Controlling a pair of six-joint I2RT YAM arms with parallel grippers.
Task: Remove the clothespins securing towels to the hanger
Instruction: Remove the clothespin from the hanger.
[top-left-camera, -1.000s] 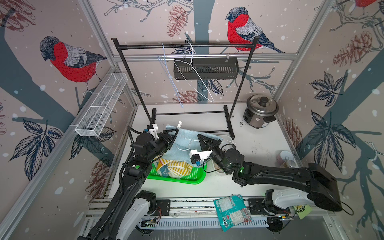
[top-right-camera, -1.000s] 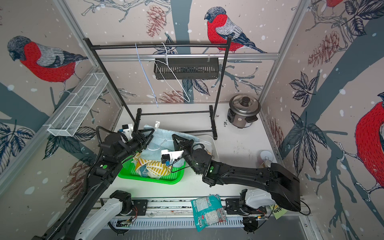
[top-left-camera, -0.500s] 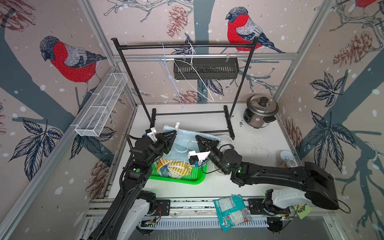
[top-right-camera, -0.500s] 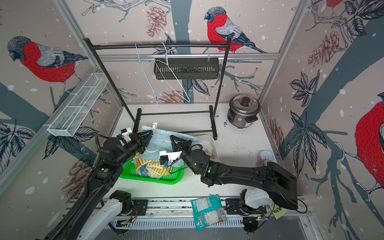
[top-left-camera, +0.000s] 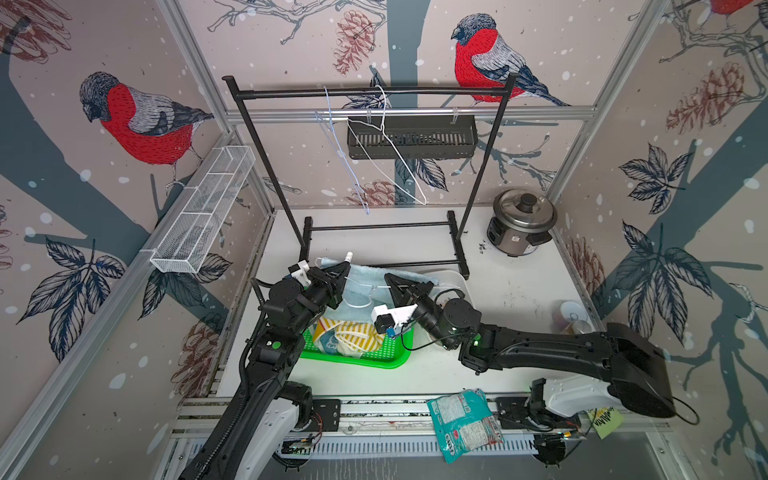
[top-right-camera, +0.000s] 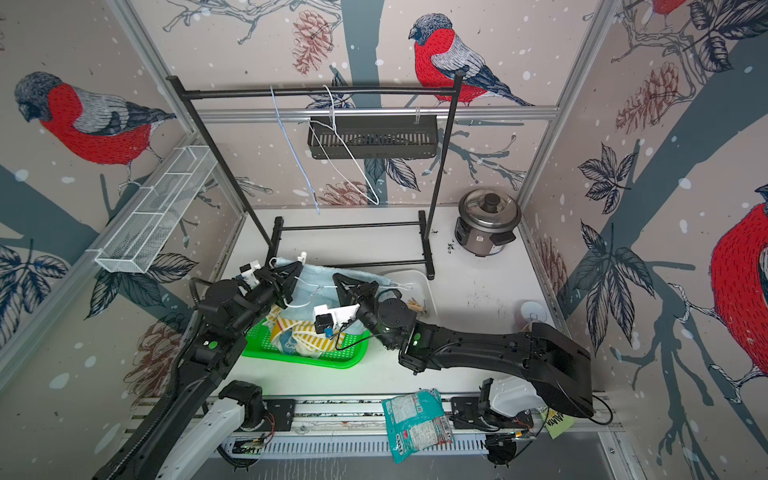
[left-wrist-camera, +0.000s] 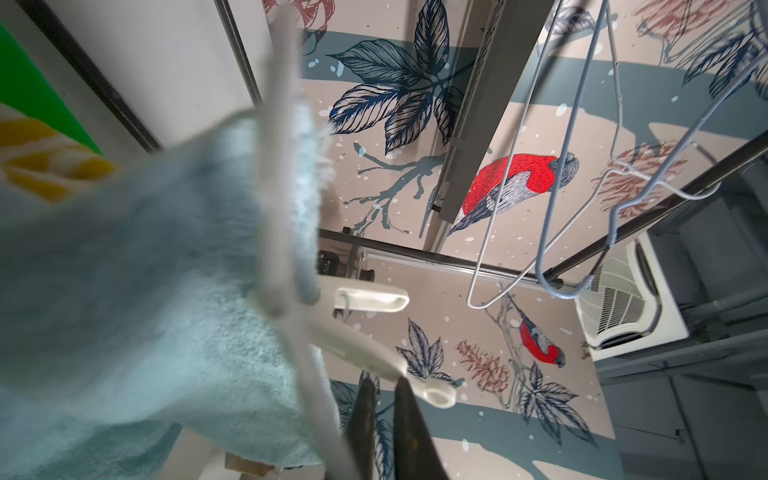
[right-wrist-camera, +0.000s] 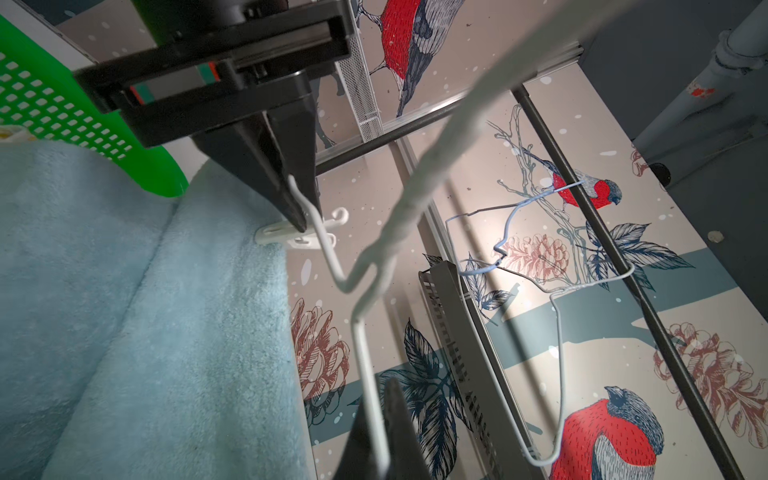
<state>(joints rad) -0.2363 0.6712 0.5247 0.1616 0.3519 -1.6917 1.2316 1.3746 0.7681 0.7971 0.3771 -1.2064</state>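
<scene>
A light-blue towel (top-left-camera: 365, 276) (top-right-camera: 316, 274) hangs over a white wire hanger (top-left-camera: 361, 305) (right-wrist-camera: 361, 332) held low above the table. A white plastic clothespin (left-wrist-camera: 374, 361) (right-wrist-camera: 328, 218) (top-left-camera: 349, 254) clips the towel's edge to the hanger. My left gripper (top-left-camera: 343, 268) (top-right-camera: 296, 268) (left-wrist-camera: 382, 384) is shut, its tips pinching one arm of that clothespin. My right gripper (top-left-camera: 388, 276) (top-right-camera: 336, 276) (right-wrist-camera: 380, 399) is shut on the hanger's wire near the hook. The striped yellow towel (top-left-camera: 357, 332) and a teal one (top-left-camera: 330, 343) lie in the green tray (top-left-camera: 374, 361).
The black rack (top-left-camera: 374, 91) stands behind, with a blue hanger (top-left-camera: 345, 162) and a white hanger (top-left-camera: 399, 166) hanging bare. A white tray (top-left-camera: 453, 278) holds wooden clothespins (top-right-camera: 415, 306). A rice cooker (top-left-camera: 521, 226) sits back right; a snack bag (top-left-camera: 463, 419) lies on the front rail.
My left gripper went from open to shut on the white clothespin. The right gripper, still shut on the hanger, drifted slightly left.
</scene>
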